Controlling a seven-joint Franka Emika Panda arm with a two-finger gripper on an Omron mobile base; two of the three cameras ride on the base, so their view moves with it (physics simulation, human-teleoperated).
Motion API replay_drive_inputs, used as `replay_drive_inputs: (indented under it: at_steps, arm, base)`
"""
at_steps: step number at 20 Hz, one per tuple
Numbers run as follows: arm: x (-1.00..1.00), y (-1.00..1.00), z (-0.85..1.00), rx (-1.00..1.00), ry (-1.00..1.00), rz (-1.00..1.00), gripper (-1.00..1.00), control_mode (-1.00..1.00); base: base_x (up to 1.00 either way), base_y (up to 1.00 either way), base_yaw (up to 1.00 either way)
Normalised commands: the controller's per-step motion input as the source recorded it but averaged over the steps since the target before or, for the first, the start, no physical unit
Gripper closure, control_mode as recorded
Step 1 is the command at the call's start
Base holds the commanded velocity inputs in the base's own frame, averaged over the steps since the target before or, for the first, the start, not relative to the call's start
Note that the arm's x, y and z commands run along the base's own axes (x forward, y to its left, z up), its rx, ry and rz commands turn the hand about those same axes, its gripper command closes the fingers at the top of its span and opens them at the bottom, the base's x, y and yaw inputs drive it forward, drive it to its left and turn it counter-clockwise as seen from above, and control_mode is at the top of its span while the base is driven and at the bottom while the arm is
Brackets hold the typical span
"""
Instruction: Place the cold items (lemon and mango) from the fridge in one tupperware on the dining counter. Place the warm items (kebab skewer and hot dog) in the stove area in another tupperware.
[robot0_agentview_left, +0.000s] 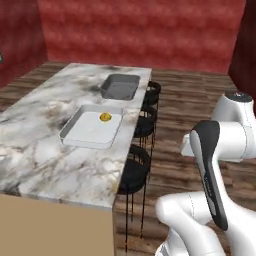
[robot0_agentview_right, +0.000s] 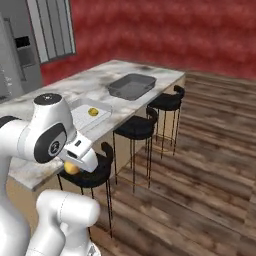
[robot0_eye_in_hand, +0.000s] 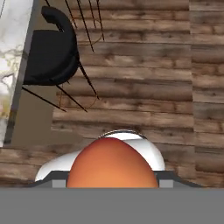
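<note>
Mango (robot0_eye_in_hand: 112, 162) clamped inside gripper (robot0_eye_in_hand: 112, 181)

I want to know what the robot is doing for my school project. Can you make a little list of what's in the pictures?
held item: orange mango in the end effector
end effector state: shut on the mango
white tupperware: on the marble counter, holds a lemon
grey tupperware: farther along the counter
stools: black, along the counter's side
floor: wood planks

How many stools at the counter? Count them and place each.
3, in a row along the counter's right edge: one near, one in the middle, one at the far end. Others may stand out of sight.
</note>
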Motion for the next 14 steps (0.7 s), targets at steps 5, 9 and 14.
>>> replay_drive_inputs:
  at_steps: [5,9,14]
  arm:
    - [0.0,0.0,0.0,0.0,0.0,0.0,1.0,1.0]
    - [0.0,0.0,0.0,0.0,0.0,0.0,1.0,1.0]
    - [0.0,0.0,0.0,0.0,0.0,0.0,1.0,1.0]
  base:
    - [0.16,-0.42,0.87]
    - [0.04,-0.54,0.83]
    - [-0.03,-0.77,0.73]
